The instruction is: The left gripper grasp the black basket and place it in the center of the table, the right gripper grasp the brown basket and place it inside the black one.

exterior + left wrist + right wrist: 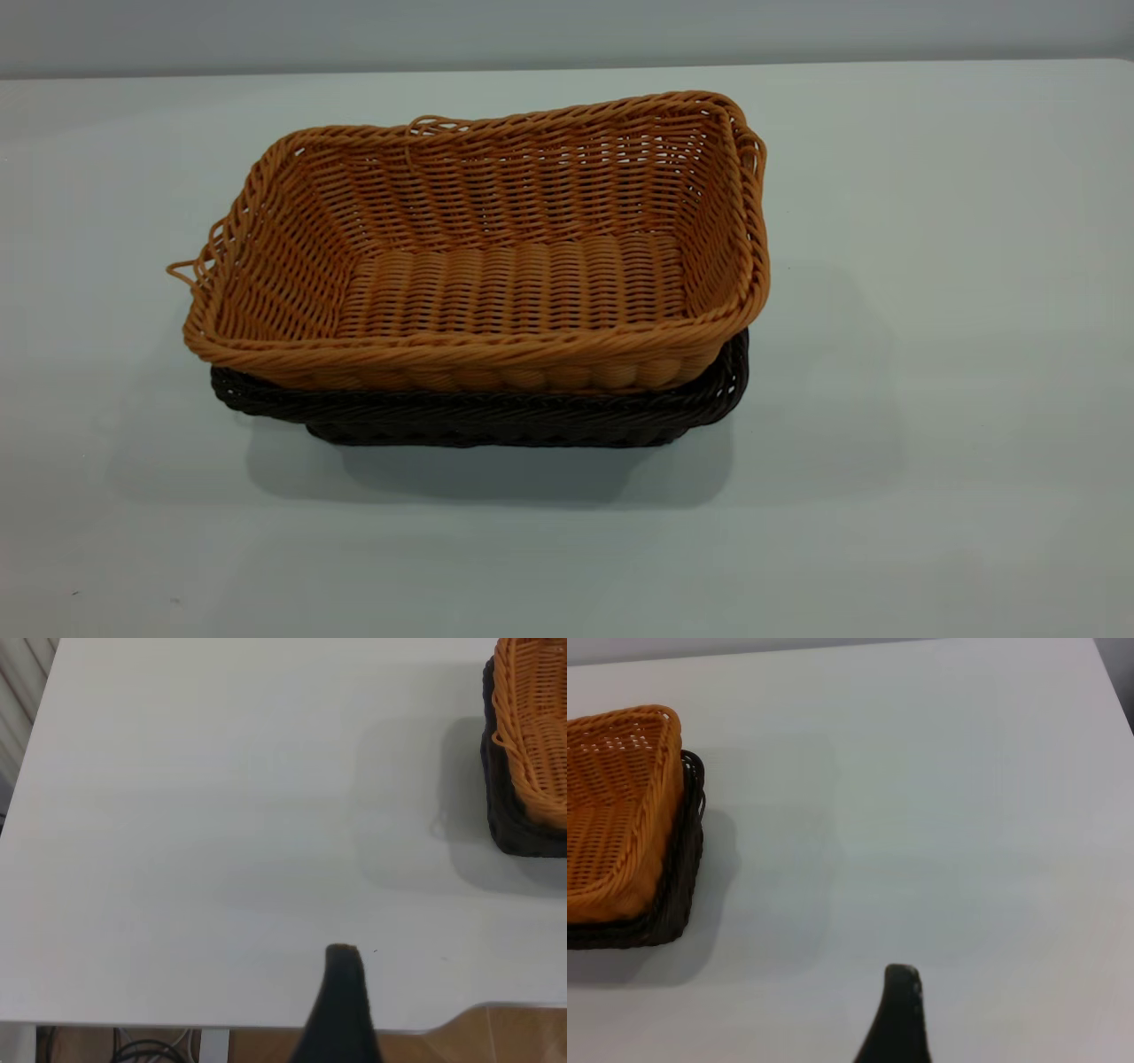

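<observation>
Baskets were nested mid-counter: brown basket sat inside the black basket, tilted, its right end riding higher than its left. Only the black one's rim and lower wall showed under it along the near side and at the right end. A loose strand stuck out from the brown rim at the left corner, another small loop on the far rim. Counter was pale grey-white, with the stack's shadow falling toward the camera.

Going left to right:
- Left claw: not visible in the outside view. Its own wrist camera showed just one dark finger tip, hovering near the counter edge, well apart from the stack. Black basket and brown basket sat far off at the frame border. Open or closed: open. Holding nothing visible.
- Stack: centre, both baskets touching, free of either claw.
- Right claw: same story, one dark finger tip over bare counter, well apart from the brown basket and black basket. Open or closed: open.
</observation>
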You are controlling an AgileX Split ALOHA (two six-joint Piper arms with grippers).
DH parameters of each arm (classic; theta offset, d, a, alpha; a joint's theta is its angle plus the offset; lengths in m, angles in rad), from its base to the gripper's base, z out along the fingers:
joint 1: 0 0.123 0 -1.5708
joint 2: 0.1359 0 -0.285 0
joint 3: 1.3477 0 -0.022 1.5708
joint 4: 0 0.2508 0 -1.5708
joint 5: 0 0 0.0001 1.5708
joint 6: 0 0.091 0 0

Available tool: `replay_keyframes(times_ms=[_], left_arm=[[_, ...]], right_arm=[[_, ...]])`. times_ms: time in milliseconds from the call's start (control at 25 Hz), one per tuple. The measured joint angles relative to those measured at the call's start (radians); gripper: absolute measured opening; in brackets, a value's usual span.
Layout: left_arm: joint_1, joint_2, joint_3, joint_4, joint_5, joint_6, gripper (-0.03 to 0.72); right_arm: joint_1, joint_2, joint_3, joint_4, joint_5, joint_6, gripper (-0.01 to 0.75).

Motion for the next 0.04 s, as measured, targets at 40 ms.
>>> replay_keyframes(times_ms=[40], left_arm=[[0.0,0.0,0.0,0.0,0.0,0.0,0.575]], right_arm=[[0.0,0.0,0.0,0.0,0.0,0.0,0.581]])
